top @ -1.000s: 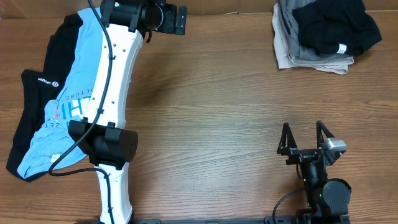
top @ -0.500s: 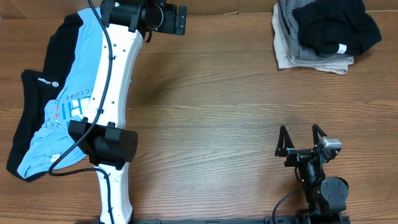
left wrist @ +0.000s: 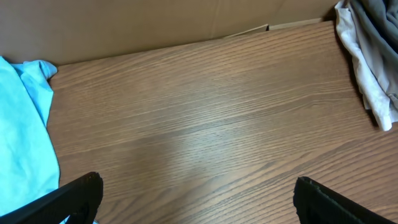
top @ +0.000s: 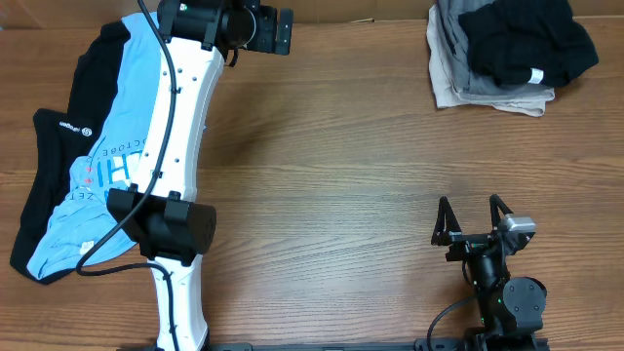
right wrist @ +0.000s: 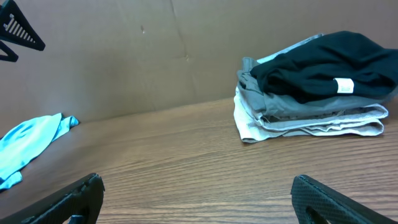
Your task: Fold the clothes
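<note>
A light-blue printed tee (top: 107,146) lies spread at the table's left, on top of a black garment with a white logo (top: 54,146). At the back right a black shirt (top: 526,39) with a small white tag (top: 535,75) tops a folded pile. My left gripper (top: 289,31) is open at the back edge, above bare wood just right of the tee (left wrist: 22,137). My right gripper (top: 472,205) stands open near the front right, with nothing between its fingers. It faces the black shirt (right wrist: 323,68) across the table.
Grey and beige garments (top: 487,88) lie folded under the black shirt. My left arm's white link (top: 180,127) reaches over the tee's right edge. A brown cardboard wall (right wrist: 124,50) closes the back of the wooden table (top: 341,175).
My right gripper has drawn back slightly toward the front edge and then held still. The left arm and the clothes have not moved.
</note>
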Controlling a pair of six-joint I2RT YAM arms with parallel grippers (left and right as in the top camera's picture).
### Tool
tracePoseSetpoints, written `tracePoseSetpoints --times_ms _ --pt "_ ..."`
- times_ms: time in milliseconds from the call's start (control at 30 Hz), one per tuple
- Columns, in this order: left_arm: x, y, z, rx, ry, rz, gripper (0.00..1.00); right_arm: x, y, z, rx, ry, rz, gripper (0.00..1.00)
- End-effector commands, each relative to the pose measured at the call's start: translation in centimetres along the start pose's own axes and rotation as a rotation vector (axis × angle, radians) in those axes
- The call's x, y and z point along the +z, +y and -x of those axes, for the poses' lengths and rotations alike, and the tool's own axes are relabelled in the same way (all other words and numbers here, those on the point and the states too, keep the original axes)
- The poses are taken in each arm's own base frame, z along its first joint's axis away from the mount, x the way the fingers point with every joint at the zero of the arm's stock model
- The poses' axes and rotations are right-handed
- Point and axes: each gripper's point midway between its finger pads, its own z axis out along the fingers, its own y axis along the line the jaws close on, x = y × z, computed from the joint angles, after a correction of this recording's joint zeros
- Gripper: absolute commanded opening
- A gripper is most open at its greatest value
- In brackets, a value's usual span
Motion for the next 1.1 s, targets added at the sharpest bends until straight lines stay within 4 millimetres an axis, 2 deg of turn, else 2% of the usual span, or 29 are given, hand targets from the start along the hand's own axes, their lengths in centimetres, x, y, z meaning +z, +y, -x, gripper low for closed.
tracePoseSetpoints --times_ms 0,200,300,433,533,700,833,933,1067 --pt "0.4 0.1 -0.2 -0.011 0.010 -0.004 1.00 0.0 0.2 -0.2 -0.007 -0.004 0.009 1.00" --pt "0.4 0.2 -0.2 -0.012 0.010 0.000 1.00 0.0 0.2 -0.2 -0.007 -0.005 0.009 1.00" --pt "-0.4 0.2 0.1 -0.008 -0.007 0.006 1.00 0.0 0.2 -0.2 -0.007 -0.005 0.009 1.00" --pt "-4.1 1.9 0.7 0.007 -0.042 0.117 1.00 0.0 0.2 -0.2 -0.007 -0.005 0.009 1.00" --pt "-7.3 2.0 1.3 0.006 -0.088 0.132 1.00 0.0 0.2 -0.2 -0.007 -0.005 0.009 1.00" --pt "-13.7 1.0 4.0 0.040 -0.266 0.109 1.00 0.0 0.2 -0.2 -0.007 -0.005 0.009 1.00" --pt "-16.8 -1.4 5.0 0.197 -0.424 0.007 1.00 0.0 0.2 -0.2 -0.007 -0.005 0.009 1.00" --pt "-17.8 -2.4 4.3 0.260 -0.531 -0.038 1.00 0.0 0.2 -0.2 -0.007 -0.005 0.009 1.00" --pt "-17.5 -2.0 1.1 0.261 -0.584 -0.029 1.00 0.0 0.2 -0.2 -0.007 -0.005 0.009 1.00"
